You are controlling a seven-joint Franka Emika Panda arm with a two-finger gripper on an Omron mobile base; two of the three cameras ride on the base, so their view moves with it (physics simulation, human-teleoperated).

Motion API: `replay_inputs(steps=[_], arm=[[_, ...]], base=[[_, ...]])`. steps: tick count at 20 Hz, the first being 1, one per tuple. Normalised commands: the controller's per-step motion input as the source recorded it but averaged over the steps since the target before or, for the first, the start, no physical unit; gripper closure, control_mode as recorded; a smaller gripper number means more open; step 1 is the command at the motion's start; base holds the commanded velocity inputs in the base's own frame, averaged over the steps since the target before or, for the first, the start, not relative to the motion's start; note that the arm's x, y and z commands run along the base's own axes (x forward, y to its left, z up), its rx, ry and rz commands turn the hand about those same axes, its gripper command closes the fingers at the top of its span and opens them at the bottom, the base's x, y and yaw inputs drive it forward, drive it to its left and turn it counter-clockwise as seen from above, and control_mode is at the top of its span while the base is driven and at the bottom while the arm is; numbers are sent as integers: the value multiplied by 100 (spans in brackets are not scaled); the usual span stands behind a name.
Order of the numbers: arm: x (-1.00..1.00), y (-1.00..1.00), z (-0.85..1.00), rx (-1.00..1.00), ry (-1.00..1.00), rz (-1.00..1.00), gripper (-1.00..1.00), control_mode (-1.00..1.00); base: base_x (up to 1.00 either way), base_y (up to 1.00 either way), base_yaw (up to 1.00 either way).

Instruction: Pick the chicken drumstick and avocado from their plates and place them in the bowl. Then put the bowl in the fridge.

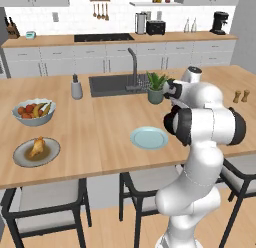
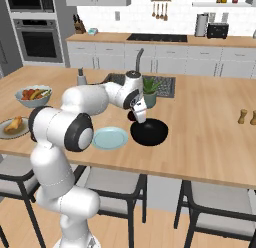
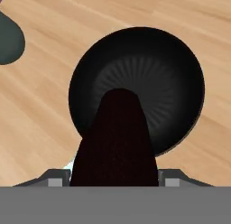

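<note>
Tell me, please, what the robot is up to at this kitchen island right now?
The gripper holds the avocado above the black bowl, not yet released. The light-blue plate beside the bowl is bare. The chicken drumstick lies on its grey plate at the far left, untouched.

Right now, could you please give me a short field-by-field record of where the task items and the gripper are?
gripper: above the bowl, closed on the avocado
avocado: held between the fingers, over the bowl
bowl: black, on the island counter, nothing inside yet
light-blue plate: bare, beside the bowl
chicken drumstick: on the grey plate
grey plate: near the counter's front edge
fruit bowl: behind the grey plate
</note>
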Motion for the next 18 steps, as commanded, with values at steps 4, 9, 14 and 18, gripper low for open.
replay_inputs(steps=[4, 9, 14, 18], arm=[[6, -54, -28, 0, 4, 0, 100, -100], [14, -36, -34, 1, 6, 0, 100, -100], [21, -10, -43, 0, 7, 0, 100, -100], [4, -3, -20, 1, 8, 5, 100, -100]], base=[[0, 0, 0], [0, 0, 0], [0, 0, 0], [0, 0, 0]])
